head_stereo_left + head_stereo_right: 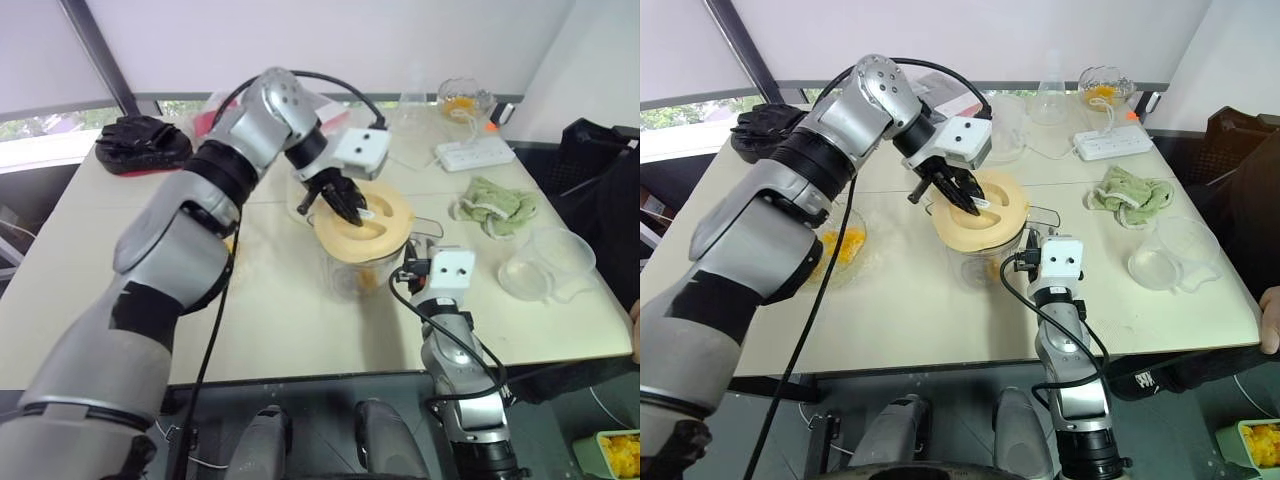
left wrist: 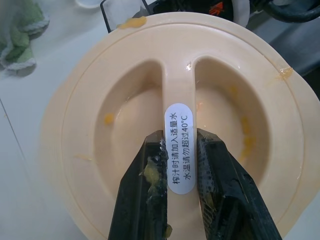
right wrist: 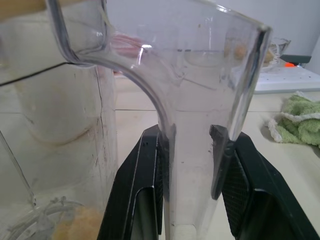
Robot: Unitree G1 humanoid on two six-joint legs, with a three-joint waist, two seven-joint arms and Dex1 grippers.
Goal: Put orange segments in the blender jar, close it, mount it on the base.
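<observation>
The right hand (image 1: 413, 262) is clamped on the jar (image 1: 352, 275) handle while the left hand (image 1: 352, 205) grips the lid (image 1: 390, 220) ridge; closing is judged under way, seating and locking next.

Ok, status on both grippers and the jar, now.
Left gripper shut on the lid grip bar, lid on the blender jar. Right gripper shut on the jar's handle. Jar on the table, not mounted. Nothing in the way.
</observation>
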